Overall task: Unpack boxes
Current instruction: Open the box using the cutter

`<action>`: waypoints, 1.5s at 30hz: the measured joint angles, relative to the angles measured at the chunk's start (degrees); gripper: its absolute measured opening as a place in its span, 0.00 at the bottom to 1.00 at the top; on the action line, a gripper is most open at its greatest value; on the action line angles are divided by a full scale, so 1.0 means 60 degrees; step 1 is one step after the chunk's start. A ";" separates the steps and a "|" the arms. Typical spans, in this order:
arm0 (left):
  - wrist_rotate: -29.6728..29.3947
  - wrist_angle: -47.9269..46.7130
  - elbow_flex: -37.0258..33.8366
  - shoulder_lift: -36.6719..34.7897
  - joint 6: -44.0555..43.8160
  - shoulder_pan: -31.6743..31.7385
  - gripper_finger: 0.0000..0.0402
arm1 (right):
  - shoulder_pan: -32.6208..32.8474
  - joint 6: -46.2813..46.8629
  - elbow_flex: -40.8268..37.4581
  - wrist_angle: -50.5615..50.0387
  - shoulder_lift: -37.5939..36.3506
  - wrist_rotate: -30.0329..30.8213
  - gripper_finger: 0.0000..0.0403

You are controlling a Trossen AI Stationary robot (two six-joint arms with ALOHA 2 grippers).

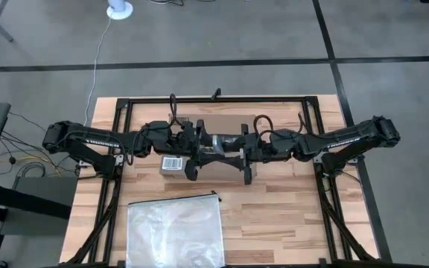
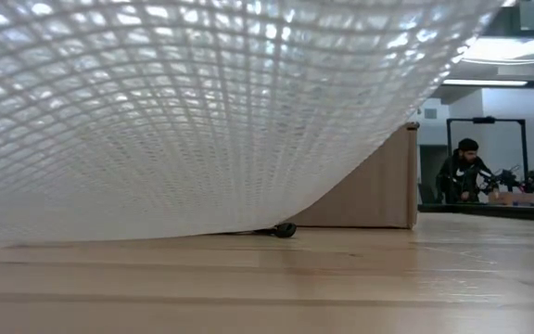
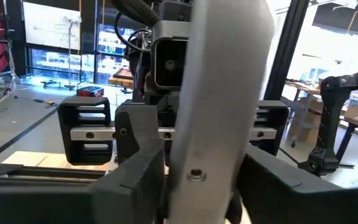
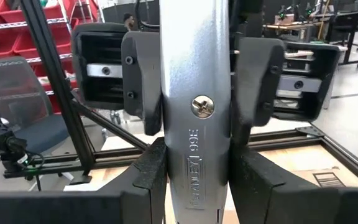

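- Box (image 1: 199,149): bench centre, under both arms.
- Left gripper (image 1: 193,141), right gripper (image 1: 238,146): jaws clamped on one silver tool (image 4: 194,112); keep blade shallow along tape.
- Bag (image 1: 175,229): 6 o'clock, apart.

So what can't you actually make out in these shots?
Box top: high view, both arms cover it.
Arms, most of the box: low view, mesh bag blocks them.
Metal tool ends: both wrist views, cut off at picture edges.
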 joint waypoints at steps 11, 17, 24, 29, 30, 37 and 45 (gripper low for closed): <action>-0.0184 -0.2408 0.0539 -0.0066 0.0421 0.0033 0.30 | -0.0016 -0.0087 0.0322 -0.1970 -0.0301 0.0007 0.44; -0.0336 -0.8053 0.2622 0.0125 0.1010 0.0118 0.30 | -0.0203 0.0553 0.1618 -0.6378 -0.1232 -0.0001 0.67; -0.0186 -1.1561 0.5318 0.1474 0.1401 0.0202 0.30 | -0.0278 0.0499 0.1774 -0.6404 -0.1602 0.0036 0.68; -0.0177 -1.2825 0.6727 0.2951 0.1930 0.0193 0.30 | -0.0335 0.0251 0.1734 -0.5645 -0.1152 -0.0101 0.68; -0.0180 -1.2930 0.6934 0.3130 0.2006 0.0197 0.30 | -0.0332 0.0247 0.1745 -0.5490 -0.1086 -0.0269 0.68; -0.0160 -1.3313 0.7471 0.3763 0.2232 0.0168 0.30 | -0.0314 0.0240 0.1723 -0.5599 -0.0386 -0.0820 0.68; -0.0157 -1.3414 0.7479 0.3763 0.2186 0.0128 0.30 | -0.0455 0.0007 0.1736 -0.5605 0.0157 -0.1000 0.68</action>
